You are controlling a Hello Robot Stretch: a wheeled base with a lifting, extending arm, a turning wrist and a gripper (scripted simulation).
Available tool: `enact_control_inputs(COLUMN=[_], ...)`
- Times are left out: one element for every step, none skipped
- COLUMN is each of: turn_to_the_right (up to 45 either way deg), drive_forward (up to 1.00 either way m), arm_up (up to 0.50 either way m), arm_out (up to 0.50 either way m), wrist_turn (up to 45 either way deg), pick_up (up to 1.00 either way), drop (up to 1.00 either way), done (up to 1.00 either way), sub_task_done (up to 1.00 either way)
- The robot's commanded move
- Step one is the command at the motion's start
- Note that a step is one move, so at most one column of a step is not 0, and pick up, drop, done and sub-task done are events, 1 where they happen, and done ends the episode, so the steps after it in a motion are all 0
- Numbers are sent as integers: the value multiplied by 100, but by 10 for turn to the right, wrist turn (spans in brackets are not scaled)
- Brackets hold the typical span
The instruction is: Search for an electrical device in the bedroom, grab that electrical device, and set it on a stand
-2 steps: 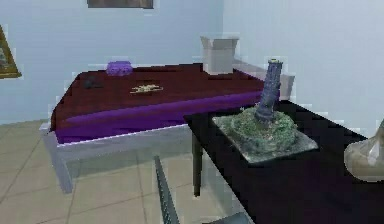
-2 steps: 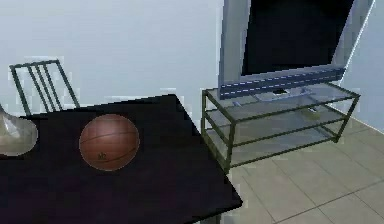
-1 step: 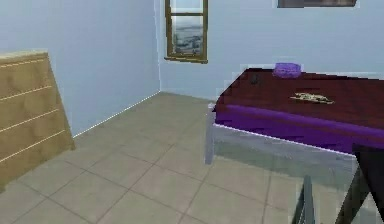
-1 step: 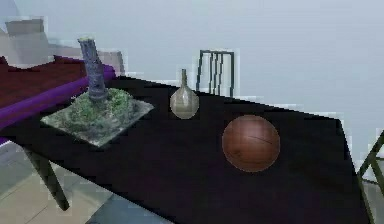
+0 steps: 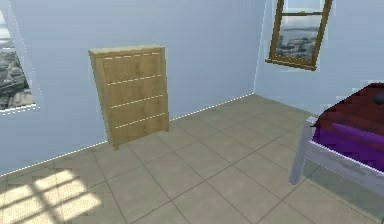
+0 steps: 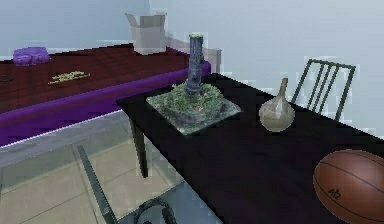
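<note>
Forward view: a bedroom with pale blue walls and a tiled floor [image 5: 190,170]. A wooden dresser [image 5: 130,92] stands against the far wall, and a wood-framed window [image 5: 300,32] is set in the right wall. The corner of a bed [image 5: 355,110] with a dark red and purple cover juts in at the right edge.

Arm side view: a black counter [image 6: 230,150] runs alongside the same bed. A greenish ornament [image 6: 192,95] with a tall dark column stands near the counter's far left corner. A tan vase [image 6: 277,110] stands by the far edge and a basketball [image 6: 350,185] rests at the near right corner. A chair [image 6: 325,85] stands just beyond the counter's far edge. On the bed lie a small yellowish thing [image 6: 66,77] near the middle, a purple thing [image 6: 30,54] at the far left edge, and an open cardboard box [image 6: 148,32] at the far side.

The task appears to be at its search stage. Nothing here can be named with confidence as the electrical device, though the small things on the bed are candidates too small to identify. Grabbing it and placing it on a stand both remain to be done. The arm's pose cannot be told, nor whether the hand is wide or narrow.
</note>
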Motion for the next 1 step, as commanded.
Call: enact_control_inputs(turn_to_the_right=[0], drive_forward=[0], arm_up=[50], arm_out=[0], wrist_turn=[0], pick_up=[0], drop=[0], done=[0], sub_task_done=[0])
